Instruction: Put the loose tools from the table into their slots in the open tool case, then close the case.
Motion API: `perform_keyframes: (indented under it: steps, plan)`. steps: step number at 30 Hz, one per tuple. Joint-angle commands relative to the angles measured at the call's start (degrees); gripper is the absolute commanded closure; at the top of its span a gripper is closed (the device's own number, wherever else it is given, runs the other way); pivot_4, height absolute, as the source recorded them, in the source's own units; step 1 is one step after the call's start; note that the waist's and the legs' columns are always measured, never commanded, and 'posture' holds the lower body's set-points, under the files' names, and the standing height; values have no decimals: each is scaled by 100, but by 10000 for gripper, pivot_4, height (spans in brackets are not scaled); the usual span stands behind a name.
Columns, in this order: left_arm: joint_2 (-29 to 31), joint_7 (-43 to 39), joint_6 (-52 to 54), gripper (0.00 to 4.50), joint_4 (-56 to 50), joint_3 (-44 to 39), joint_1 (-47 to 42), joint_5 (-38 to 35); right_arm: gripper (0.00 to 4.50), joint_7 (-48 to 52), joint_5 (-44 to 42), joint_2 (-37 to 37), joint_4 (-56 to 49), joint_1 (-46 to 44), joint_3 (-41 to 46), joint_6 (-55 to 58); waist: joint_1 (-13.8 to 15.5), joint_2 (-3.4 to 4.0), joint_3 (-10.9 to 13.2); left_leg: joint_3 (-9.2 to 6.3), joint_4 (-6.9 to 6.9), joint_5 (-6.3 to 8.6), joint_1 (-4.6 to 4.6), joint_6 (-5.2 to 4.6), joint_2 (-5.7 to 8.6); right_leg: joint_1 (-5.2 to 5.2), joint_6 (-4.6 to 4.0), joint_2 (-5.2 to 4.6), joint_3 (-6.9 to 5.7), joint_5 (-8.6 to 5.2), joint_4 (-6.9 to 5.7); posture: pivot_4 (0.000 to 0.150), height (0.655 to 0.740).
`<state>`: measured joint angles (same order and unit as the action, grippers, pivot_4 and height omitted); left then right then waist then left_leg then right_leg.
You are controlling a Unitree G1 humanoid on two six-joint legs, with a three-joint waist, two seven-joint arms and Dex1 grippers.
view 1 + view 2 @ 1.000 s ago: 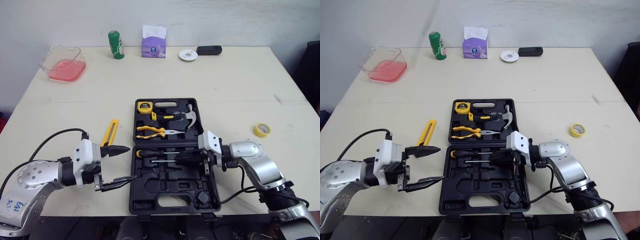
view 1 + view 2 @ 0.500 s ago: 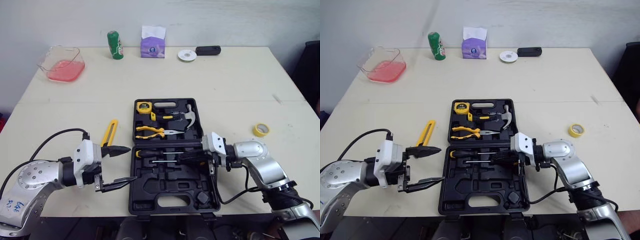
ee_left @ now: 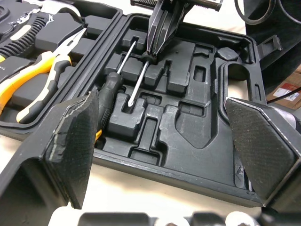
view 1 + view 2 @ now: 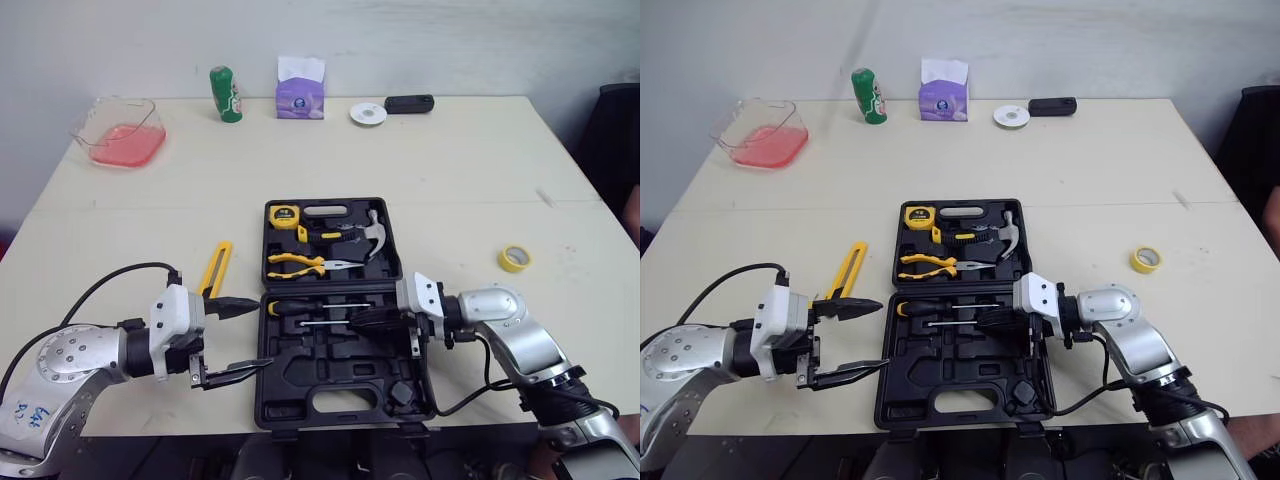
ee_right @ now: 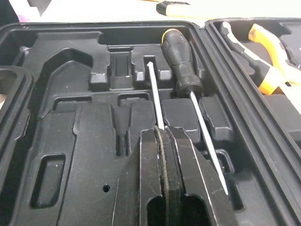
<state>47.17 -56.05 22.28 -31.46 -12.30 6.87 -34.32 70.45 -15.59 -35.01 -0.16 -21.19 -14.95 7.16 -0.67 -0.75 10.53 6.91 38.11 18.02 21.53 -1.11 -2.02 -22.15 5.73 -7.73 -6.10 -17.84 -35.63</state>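
R tool [image 5: 161, 132] pinching thin driver [image 5: 153, 92], black-handled screwdriver [image 5: 181, 66] just beside.

**Four cameras around one open case**

The two head cameras look forward and down from above the near edge of the table [image 4: 450, 160]. They take in the whole tabletop, with the tool case [image 4: 300, 372] at the lower centre of the frame. Both share one scene, slightly shifted sideways. The left wrist camera sits low and very near, looking along the left gripper [image 4: 262, 333] across the case's front tray. The right wrist camera looks along the right gripper [image 5: 162, 129] from the opposite side, close above the same tray. Both wrist views share the screwdriver [image 5: 181, 66].
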Motion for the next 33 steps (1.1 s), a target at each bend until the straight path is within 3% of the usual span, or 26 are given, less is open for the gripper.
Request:
perform_keyframes:
  steps: [1,8,19,26,32,33]
  plan:
    - [7,-4,-87,0,-188,20,-12,44,44681,-141,420,-202,241,214,-326,762,1,1,-5,-2,-2,4,-20,4,-4,20,-3,-1,1,-2,5,1500,7400]
    - [19,-11,-84,0,-183,-4,15,72,44681,-337,548,-284,-60,214,-539,1598,5,4,-63,-16,-3,43,-45,42,-25,49,-25,-2,9,-14,12,1500,7400]
    - [4,58,-69,0,-200,-117,74,58,44681,-447,331,-26,44,60,-156,733,-82,11,-63,-20,-10,48,-43,47,-40,47,-41,11,1,-22,12,1500,7400]
    - [-46,156,-161,0,37,-801,435,36,44681,-98,-709,-161,-529,405,954,91,-47,26,-31,-20,-9,41,-23,35,-37,34,-40,10,-2,-21,19,1500,7400]
    - [-95,205,45,0,246,-1778,799,-227,44681,-333,-1295,-611,-880,769,2074,533,-63,38,-19,-14,-13,33,0,27,-40,5,-40,15,1,-21,20,1500,7400]
    - [-128,273,119,0,315,-2014,889,-283,41754,-388,-1299,-728,-829,860,2325,492,-66,37,-19,-13,-16,34,3,28,-43,2,-40,18,2,-21,23,1500,7400]
